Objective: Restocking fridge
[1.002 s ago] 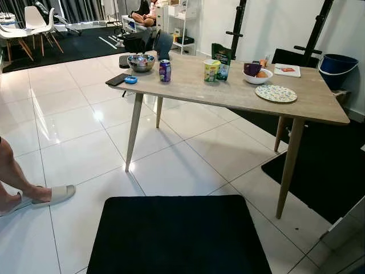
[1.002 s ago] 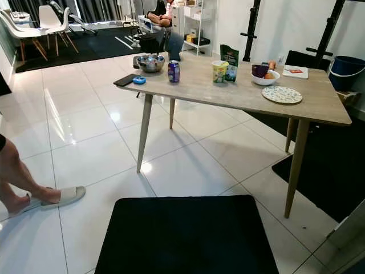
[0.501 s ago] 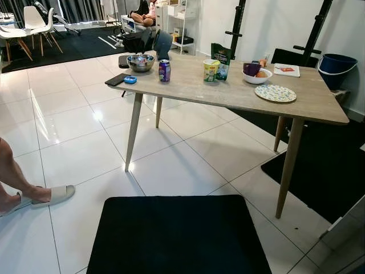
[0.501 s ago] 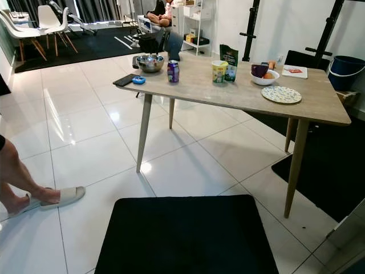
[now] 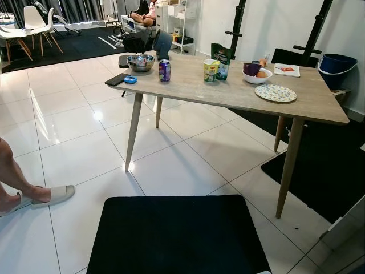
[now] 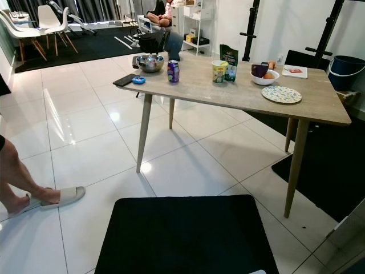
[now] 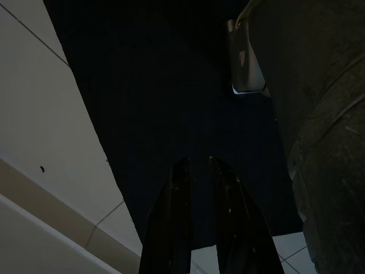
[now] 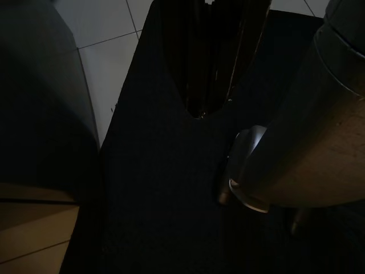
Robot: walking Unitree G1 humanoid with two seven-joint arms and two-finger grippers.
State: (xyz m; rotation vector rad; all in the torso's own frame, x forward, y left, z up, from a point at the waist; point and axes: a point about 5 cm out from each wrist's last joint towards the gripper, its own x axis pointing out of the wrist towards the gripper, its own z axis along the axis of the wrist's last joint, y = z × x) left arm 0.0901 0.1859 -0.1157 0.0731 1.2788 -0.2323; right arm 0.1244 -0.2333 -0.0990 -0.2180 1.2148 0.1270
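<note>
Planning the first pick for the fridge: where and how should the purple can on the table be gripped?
Grip the can around its middle, fingers closing on opposite sides of the round wall. It stands upright with bare table on the near side, so come level from the near edge; the bowl sits behind and to its left. Probably either gripper would do.
</note>
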